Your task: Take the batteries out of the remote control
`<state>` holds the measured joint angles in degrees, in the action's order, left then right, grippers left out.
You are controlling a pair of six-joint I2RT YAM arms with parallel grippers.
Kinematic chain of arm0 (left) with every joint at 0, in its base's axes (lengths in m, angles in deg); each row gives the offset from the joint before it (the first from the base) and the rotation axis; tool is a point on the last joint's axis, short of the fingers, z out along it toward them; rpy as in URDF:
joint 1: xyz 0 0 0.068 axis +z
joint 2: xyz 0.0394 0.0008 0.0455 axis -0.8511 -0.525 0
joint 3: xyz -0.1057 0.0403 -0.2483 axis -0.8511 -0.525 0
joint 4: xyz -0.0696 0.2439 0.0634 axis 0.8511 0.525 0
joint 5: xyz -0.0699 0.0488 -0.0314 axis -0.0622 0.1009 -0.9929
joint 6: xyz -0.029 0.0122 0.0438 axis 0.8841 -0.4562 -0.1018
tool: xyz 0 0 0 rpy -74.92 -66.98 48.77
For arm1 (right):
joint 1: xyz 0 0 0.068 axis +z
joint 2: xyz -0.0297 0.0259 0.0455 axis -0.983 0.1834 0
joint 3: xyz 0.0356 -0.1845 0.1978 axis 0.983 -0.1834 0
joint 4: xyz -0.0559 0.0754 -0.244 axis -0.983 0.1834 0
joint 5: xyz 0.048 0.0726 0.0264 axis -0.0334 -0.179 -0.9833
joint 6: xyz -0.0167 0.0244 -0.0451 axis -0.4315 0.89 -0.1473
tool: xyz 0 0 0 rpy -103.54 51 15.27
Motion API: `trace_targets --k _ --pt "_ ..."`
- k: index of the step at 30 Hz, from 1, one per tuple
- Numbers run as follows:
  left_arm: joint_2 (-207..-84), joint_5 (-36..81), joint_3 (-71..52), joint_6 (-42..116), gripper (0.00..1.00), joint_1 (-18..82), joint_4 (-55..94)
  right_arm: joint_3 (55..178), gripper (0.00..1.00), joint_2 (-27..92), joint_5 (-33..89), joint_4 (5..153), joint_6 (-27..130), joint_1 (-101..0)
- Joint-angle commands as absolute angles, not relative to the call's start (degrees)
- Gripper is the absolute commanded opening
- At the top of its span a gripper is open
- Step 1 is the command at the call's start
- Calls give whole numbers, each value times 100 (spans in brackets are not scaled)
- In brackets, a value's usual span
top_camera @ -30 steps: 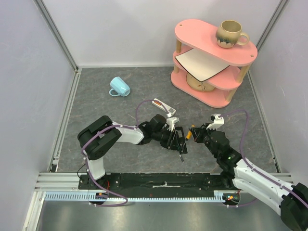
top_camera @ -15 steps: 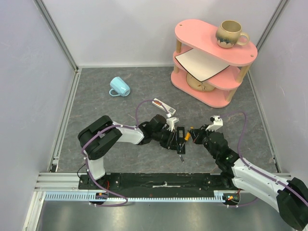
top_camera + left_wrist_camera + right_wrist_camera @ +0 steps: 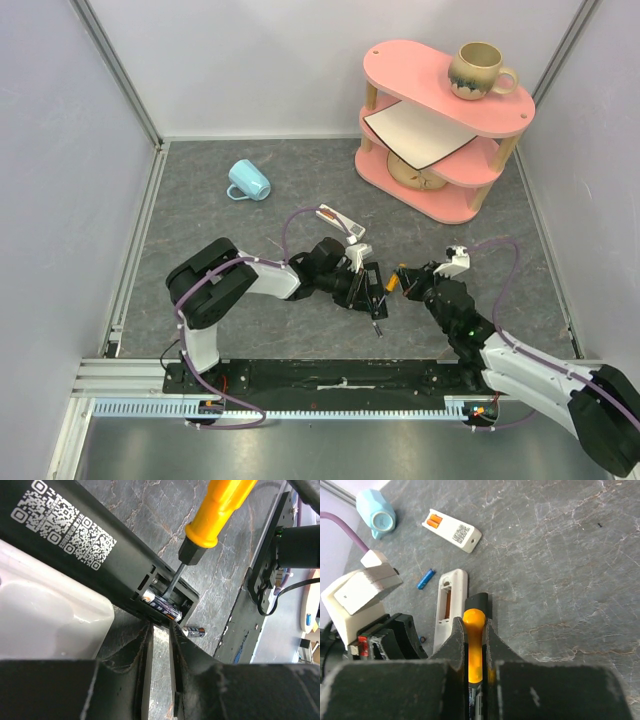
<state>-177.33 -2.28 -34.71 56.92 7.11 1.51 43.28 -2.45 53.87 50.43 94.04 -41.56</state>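
At frame centre, the battery should be levered gently, screwdriver clamped in right fingers, remote control beside left fingers.

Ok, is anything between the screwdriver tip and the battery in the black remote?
Nothing visible. The black remote has its cover off, and the screwdriver shaft reaches straight in to the exposed battery.

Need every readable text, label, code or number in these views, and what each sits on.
Readable words or numbers: none in any view.
Two QR codes, no legible text beside them: on the black remote.
Print on the battery in the open compartment: too blurred to read.
Dark-printed label on the far white remote: too small to read.
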Motion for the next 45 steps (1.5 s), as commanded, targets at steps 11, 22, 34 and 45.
trace_targets --k 11,22,34,45 --pt "-17813 -201 -3421 5780 25 639 -57 3862 0 -310 5470 4442 9953 -4137" --pt "-16444 115 -3614 5341 46 700 594 4495 0 -686 5452 5196 9470 -4129" --pt "-15414 923 -3624 4814 60 1307 1806 5155 0 -503 5734 5682 8801 -4129" --pt "-16511 3297 -1919 4128 73 1588 3732 5278 0 -705 5716 5989 8714 -4137"
